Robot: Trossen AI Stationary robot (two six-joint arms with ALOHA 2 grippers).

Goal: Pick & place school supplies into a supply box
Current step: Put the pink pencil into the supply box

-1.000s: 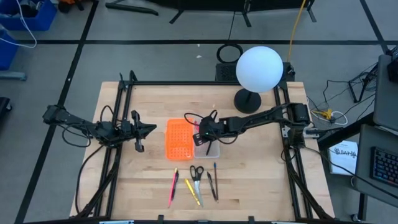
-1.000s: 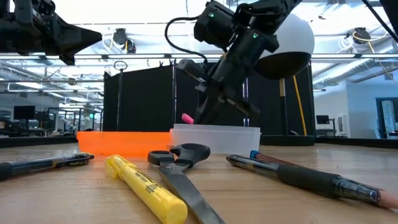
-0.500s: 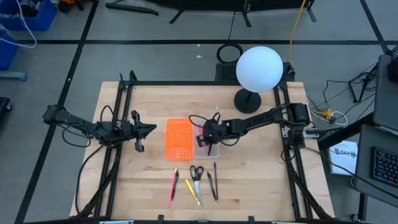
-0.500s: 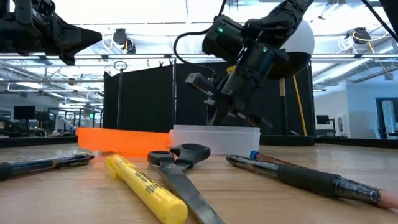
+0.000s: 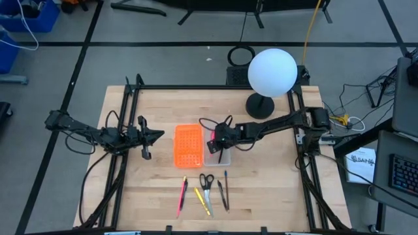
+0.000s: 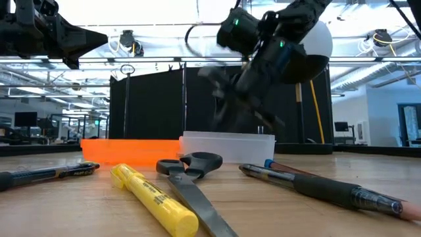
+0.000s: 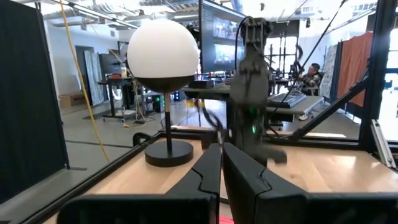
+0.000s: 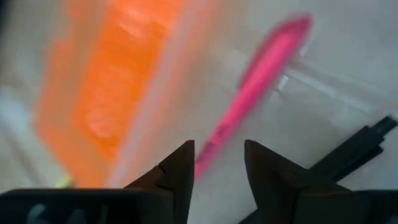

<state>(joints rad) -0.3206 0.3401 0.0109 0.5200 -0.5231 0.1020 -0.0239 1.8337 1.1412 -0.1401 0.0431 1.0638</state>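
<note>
- The right gripper (image 6: 247, 92) is just a motion smear in the low view, so no telling there how its fingers sit.
- Right wrist view is blurry too: the pink pen (image 8: 249, 93) and the orange perforated rectangular piece (image 8: 112, 87) come out as soft streaks, and a black pen (image 8: 364, 146) gets cut off by the picture's edge.
- From the high view, what's inside the shallow clear plastic supply box (image 5: 223, 158) is mostly covered by the right gripper.
- Low down, the dark pen (image 6: 46, 173) runs out of frame.
</note>
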